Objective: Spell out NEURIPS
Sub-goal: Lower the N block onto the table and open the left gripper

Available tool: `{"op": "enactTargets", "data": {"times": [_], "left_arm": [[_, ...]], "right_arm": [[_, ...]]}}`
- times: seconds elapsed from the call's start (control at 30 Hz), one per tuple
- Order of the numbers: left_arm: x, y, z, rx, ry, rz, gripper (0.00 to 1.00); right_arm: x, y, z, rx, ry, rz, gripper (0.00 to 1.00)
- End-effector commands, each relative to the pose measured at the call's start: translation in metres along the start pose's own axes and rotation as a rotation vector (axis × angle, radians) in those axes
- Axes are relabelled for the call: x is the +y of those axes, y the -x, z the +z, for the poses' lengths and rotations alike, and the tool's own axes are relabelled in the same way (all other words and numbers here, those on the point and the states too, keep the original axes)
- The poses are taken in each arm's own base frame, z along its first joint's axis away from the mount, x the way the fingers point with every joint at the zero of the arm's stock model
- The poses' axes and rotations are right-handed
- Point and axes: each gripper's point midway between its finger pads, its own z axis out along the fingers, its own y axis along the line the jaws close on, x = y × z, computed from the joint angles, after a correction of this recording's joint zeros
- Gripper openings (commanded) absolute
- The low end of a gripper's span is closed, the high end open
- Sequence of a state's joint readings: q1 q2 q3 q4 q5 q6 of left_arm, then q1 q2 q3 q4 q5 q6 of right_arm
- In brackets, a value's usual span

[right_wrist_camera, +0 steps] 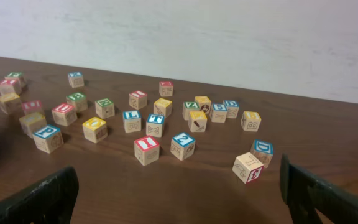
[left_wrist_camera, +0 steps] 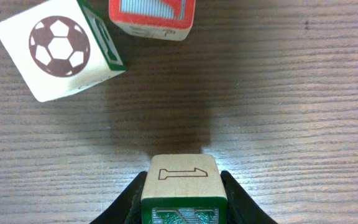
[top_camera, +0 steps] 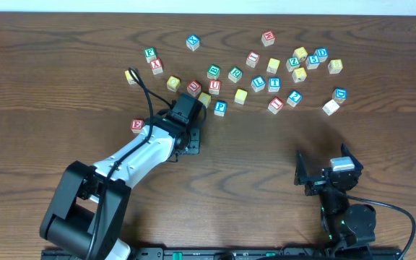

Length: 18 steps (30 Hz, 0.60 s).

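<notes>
Likely light, stiff and smooth-faced, the green N cube (left_wrist_camera: 180, 177) at the bottom centre of the left wrist view is best pinched on opposite flat sides, as the left claw (left_wrist_camera: 183, 198) grasps it now; the right claw (right_wrist_camera: 179, 193) gapes empty.

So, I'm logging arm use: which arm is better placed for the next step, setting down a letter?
Left. The left gripper is shut on a green-lettered cube; the right gripper sits open and empty, apart from the scattered cubes.
</notes>
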<state>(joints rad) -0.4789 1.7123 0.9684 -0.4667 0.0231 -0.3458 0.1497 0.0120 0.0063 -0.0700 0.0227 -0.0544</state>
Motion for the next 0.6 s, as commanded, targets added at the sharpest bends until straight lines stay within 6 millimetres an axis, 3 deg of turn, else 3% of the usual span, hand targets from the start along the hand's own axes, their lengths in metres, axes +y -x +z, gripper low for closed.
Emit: {"op": "enactTargets", "data": {"times": [0.0,0.27,0.5,0.57], "left_arm": [[0.000,0.004,0.003,0.010,0.014,0.021,0.13],[0.006,-0.012,0.025,0.088,0.045,0.024,0.13],[0.005,-0.011,0.027,0.090,0.047,0.024,0.13],[0.005,-0.010,0.026,0.088,0.046,0.024,0.17]], "right_arm": [[-0.003,0.000,0.000,0.001,-0.016,0.014,0.99],[-0.003,0.000,0.000,0.001,-0.016,0.013,0.99],[-0.003,0.000,0.000,0.001,-0.016,0.014,0.99],[-0.003,0.000,0.000,0.001,-0.016,0.014,0.99]]}}
